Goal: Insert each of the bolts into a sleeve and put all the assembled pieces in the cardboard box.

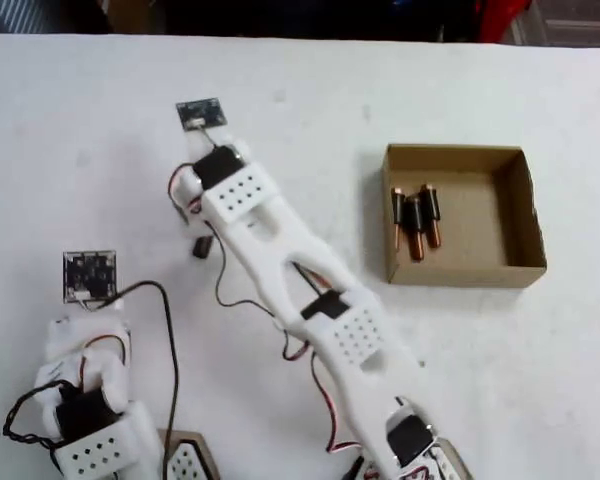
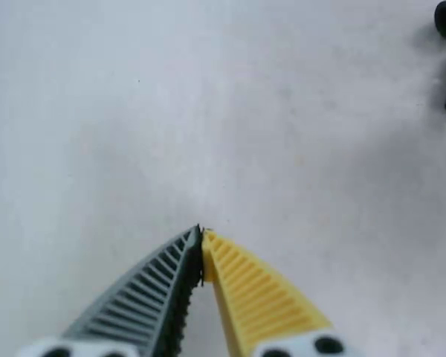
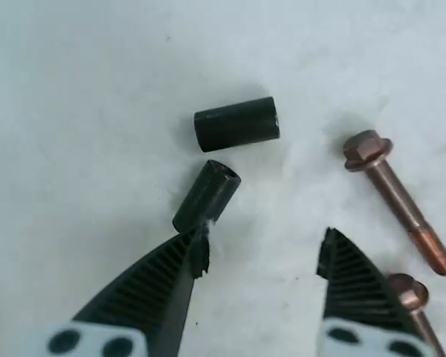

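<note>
Right gripper (image 3: 264, 245) spread wide over loose parts on the white table (image 1: 100, 120).
The table is plain white and faintly smudged; beyond its far edge the room is dark, with a red shape (image 1: 502, 15) at one corner. A first sleeve (image 3: 236, 123) and a second sleeve (image 3: 207, 195), both black, lie on their sides just beside each other, the second with its end at one of the right gripper's tips. A copper bolt (image 3: 398, 197) lies near them, and a second bolt (image 3: 410, 297) is partly behind the other finger. The left gripper (image 2: 201, 234), grey and yellow, is closed tip to tip on nothing above bare table. The cardboard box (image 1: 480, 150) stands well apart on the right arm's side, holding three assembled pieces (image 1: 416, 218) side by side.
</note>
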You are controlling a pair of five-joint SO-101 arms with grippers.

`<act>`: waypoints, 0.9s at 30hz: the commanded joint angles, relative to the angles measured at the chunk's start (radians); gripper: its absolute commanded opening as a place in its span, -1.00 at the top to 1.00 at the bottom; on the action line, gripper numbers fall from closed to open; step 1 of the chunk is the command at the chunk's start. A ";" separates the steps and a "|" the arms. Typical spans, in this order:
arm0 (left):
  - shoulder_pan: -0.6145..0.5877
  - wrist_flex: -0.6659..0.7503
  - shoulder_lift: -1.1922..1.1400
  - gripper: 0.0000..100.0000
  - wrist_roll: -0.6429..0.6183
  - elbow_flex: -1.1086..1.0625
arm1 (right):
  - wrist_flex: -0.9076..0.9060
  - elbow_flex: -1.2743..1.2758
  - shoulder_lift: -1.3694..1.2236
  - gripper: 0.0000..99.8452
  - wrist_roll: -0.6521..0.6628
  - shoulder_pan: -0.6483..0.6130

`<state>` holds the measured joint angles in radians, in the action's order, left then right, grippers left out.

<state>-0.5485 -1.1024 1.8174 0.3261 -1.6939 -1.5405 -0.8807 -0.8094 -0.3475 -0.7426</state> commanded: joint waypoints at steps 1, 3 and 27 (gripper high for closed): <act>-0.004 0.040 0.010 0.96 -0.012 0.000 | -0.008 -0.143 -0.050 0.51 -0.009 -0.027; -0.004 0.044 0.010 0.96 -0.012 0.000 | -0.007 -0.183 -0.079 0.55 -0.009 -0.031; -0.002 0.046 0.010 0.96 -0.012 0.002 | 0.059 -0.282 -0.257 0.58 -0.245 -0.025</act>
<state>-0.5485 -1.0840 1.8174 0.3261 -1.6939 -1.5006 -1.1201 -1.0794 -0.5715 -0.7687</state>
